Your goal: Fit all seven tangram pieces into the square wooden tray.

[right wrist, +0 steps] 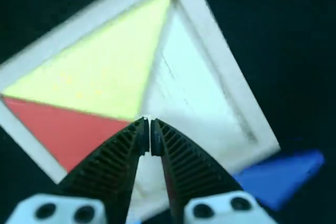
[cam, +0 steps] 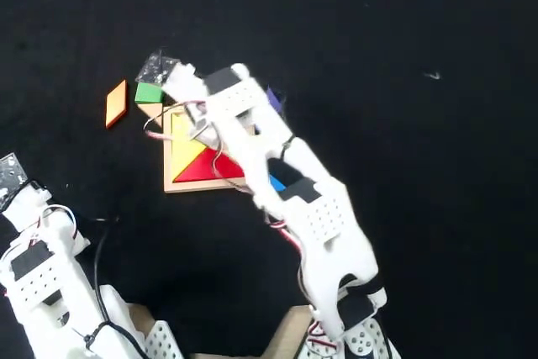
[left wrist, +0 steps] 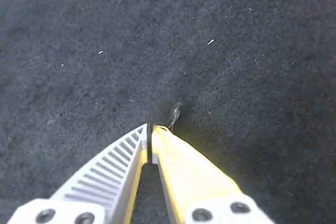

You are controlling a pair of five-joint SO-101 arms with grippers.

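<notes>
R claw [right wrist: 147, 127] closed, empty, above tray [right wrist: 223, 51] w/ 2 pieces seated: yellow triangle [right wrist: 100, 72], red triangle [right wrist: 58, 129]. L claw [left wrist: 149, 129] closed over black bench [left wrist: 236, 35].

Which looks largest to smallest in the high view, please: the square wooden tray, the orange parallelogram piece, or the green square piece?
Square wooden tray
orange parallelogram piece
green square piece
The last two look close.

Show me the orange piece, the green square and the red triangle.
orange piece [cam: 116, 103], high view, its middle.
green square [cam: 149, 93], high view, its top face.
red triangle [right wrist: 58, 129], right wrist view, its visible face.
</notes>
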